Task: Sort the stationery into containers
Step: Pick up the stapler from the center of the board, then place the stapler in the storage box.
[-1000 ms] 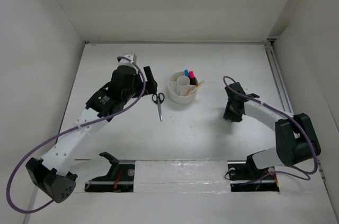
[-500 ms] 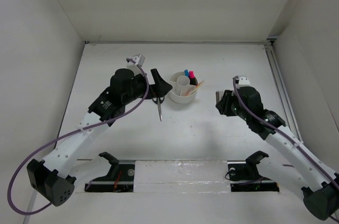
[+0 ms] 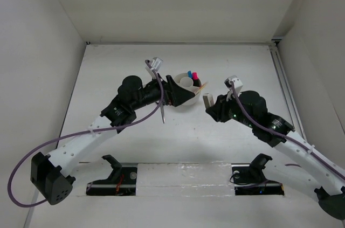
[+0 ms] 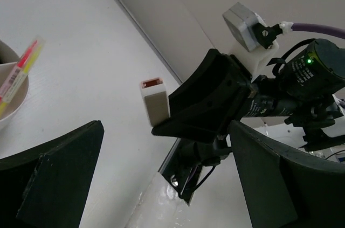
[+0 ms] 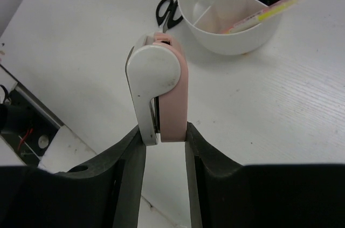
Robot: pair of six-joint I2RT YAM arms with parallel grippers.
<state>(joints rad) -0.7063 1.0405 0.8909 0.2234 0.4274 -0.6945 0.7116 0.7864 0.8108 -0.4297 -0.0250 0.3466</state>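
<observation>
The white round organiser (image 3: 186, 102) stands mid-table, with blue-capped (image 3: 190, 74) and pink-capped (image 3: 195, 75) highlighters and a yellow pen (image 5: 264, 9) in its compartments. My right gripper (image 3: 208, 102) is shut on a small pink and white stapler (image 5: 161, 85), held above the table just right of the organiser (image 5: 232, 36). My left gripper (image 3: 171, 92) hangs open at the organiser's left side, over the scissors' handles. Only the scissors' blade (image 3: 161, 112) shows from above; the handles (image 5: 168, 11) show in the right wrist view. In the left wrist view the stapler (image 4: 155, 101) sits in the right jaws.
The table's near edge carries the two arm mounts (image 3: 113, 167) and a glossy white strip (image 3: 183, 177). White walls close in the table on the left, back and right. A rail (image 3: 281, 85) runs along the right side.
My right arm has swung left toward the organiser with the stapler. My left gripper has moved right, over the scissors' handles, up to the organiser's side.
</observation>
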